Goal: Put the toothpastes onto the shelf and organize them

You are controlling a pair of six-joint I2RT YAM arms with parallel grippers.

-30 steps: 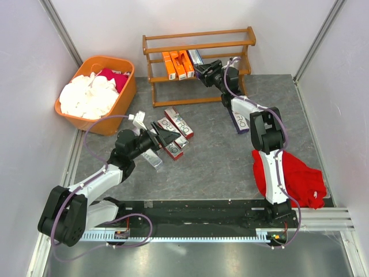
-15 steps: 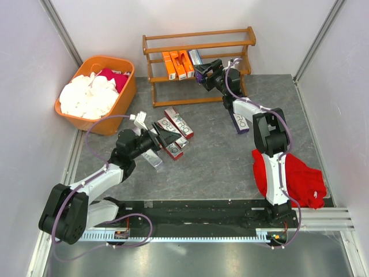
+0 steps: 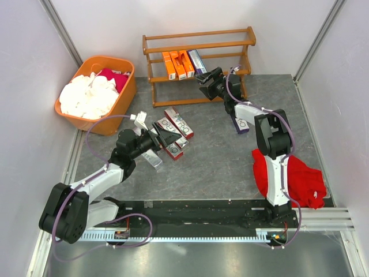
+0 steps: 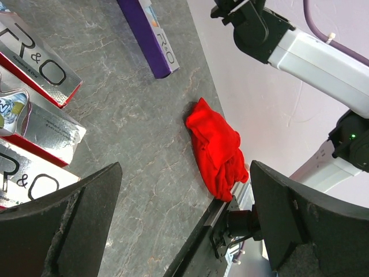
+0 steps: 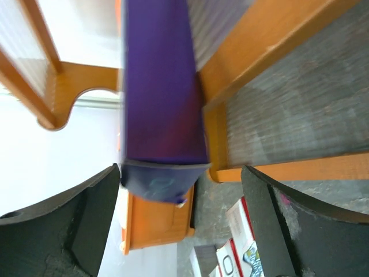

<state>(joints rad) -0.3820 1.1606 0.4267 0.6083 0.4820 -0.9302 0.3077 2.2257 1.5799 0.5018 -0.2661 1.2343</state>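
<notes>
The wooden shelf (image 3: 199, 63) stands at the back. Three orange toothpastes (image 3: 177, 64) and a purple-and-white one (image 3: 196, 60) lie on its middle tier. My right gripper (image 3: 210, 79) is open just in front of that purple carton. In the right wrist view the carton's end (image 5: 161, 86) lies on the shelf rail (image 5: 271, 46) between my spread jaws (image 5: 179, 190). My left gripper (image 3: 166, 136) is open and empty above several red-and-silver cartons (image 3: 177, 124) on the table, also in the left wrist view (image 4: 34, 69). Another purple carton (image 3: 240, 122) lies under the right arm.
An orange tub (image 3: 124, 98) of white and red cloths stands at the back left. A red cloth (image 3: 288, 176) lies at the near right, also in the left wrist view (image 4: 216, 147). A silver-grey carton (image 3: 151, 157) lies by the left gripper. Walls close both sides.
My right gripper has let go of the purple carton, which now rests on the shelf's middle tier beside the orange ones, and has drawn back a little. The left arm has barely moved.
</notes>
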